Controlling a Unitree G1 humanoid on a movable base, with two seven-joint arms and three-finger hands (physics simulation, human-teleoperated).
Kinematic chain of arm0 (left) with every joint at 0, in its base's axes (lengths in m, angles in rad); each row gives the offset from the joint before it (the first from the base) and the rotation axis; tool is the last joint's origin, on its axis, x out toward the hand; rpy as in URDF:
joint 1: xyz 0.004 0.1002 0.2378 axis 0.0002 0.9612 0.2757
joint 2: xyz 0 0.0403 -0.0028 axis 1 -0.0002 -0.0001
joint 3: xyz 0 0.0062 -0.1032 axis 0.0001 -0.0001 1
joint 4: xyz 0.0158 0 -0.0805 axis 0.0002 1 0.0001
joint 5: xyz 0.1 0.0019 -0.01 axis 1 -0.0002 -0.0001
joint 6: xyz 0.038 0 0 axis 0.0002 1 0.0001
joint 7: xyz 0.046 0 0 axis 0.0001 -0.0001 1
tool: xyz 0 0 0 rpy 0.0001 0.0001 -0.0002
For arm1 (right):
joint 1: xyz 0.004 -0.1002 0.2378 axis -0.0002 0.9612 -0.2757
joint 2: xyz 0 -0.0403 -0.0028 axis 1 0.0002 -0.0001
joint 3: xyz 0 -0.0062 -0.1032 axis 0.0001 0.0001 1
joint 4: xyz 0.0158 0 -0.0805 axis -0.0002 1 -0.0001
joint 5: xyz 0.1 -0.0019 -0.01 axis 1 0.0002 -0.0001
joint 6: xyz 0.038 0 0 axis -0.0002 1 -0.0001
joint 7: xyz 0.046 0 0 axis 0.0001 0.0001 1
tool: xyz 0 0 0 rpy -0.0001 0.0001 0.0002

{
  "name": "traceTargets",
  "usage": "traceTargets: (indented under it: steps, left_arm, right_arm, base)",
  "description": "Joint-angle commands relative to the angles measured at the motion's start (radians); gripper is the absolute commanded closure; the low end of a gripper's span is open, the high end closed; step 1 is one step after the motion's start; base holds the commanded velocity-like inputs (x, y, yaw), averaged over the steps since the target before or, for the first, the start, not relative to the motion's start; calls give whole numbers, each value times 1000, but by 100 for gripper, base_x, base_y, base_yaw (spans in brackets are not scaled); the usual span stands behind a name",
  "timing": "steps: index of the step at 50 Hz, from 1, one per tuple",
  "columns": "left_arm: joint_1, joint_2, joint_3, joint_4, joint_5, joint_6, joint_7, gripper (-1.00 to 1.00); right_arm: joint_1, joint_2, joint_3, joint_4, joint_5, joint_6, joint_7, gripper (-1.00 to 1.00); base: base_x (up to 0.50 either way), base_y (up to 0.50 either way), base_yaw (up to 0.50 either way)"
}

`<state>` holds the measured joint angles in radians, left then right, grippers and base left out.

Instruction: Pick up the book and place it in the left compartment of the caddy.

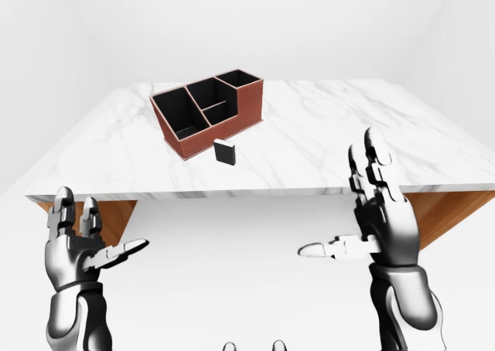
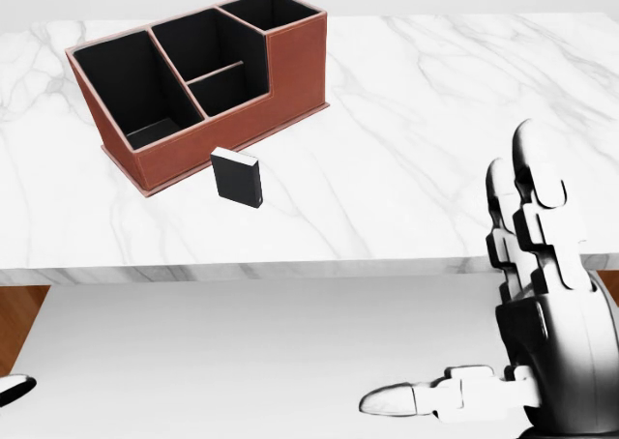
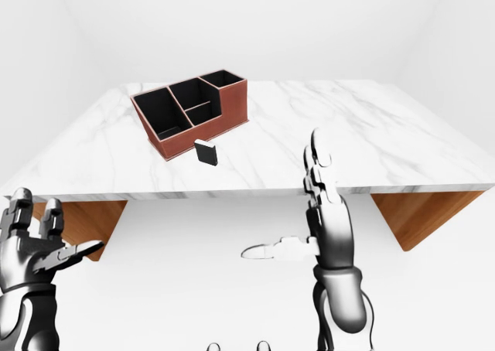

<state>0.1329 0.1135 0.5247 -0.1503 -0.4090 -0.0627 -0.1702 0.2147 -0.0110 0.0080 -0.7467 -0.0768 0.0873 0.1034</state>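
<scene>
Black and small, the book [image 2: 237, 177] is standing upright on the marble table [image 2: 435, 120], its dark cover facing the head view and a thin pale strip of page edges showing along its top and right side. It is boxy and thick for its height, leaning slightly so that its top edge is running downhill toward 4 o'clock. It is sitting just beside the caddy [image 2: 198, 81], at about 5 o'clock from the caddy's lower wall, apart from it with a sliver of marble showing between them.

Reddish-brown outside and black inside, the caddy is lying at an angle across the table, its long side running from 8 o'clock up to 2 o'clock in the head view. Its left compartment [image 2: 126, 86] is the large open one at the 9 o'clock end; next to it are two smaller sections split by a low divider, and a taller section is rising at the 2 o'clock end.

Both hands are held fingers up at the near table edge, well apart from the book. The right hand [image 2: 542, 333] is filling the 5 o'clock corner of the head view, fingers [image 2: 537, 197] pointing straight up to 12 o'clock and thumb sticking out toward 9 o'clock, spread wide and holding nothing. The left hand [image 1: 77, 247] is showing best in the left-eye view at 8 o'clock, likewise splayed and empty, thumb reaching toward 2 o'clock.
</scene>
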Motion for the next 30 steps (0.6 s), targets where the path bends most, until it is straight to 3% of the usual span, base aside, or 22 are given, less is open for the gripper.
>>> traceTargets:
  steps: [1,10,16,19,24,30]
  left_arm:
    - [11,-6,26,-22,-7,8,-12,-100]
    - [11,-7,31,-25,-9,12,-11,-100]
    - [6,-2,24,20,-22,1,-24,-100]
    - [14,-3,28,4,-26,6,-23,-100]
    - [20,-6,39,-41,-31,33,-19,-100]
    - [9,-4,37,-21,-19,27,-20,-100]
  right_arm:
    - [36,5,32,-271,-31,0,7,-100]
    - [32,9,16,-255,-23,0,2,-100]
    - [20,11,7,-248,-20,0,-2,-100]
    - [17,12,-1,-238,-18,0,-5,-100]
    - [12,20,-15,-220,5,0,-15,-100]
    - [4,19,-19,-211,20,0,-25,-100]
  base:
    - [0,0,0]
    - [0,2,0]
    - [0,50,0]
    - [0,50,0]
    - [0,50,0]
    - [0,50,0]
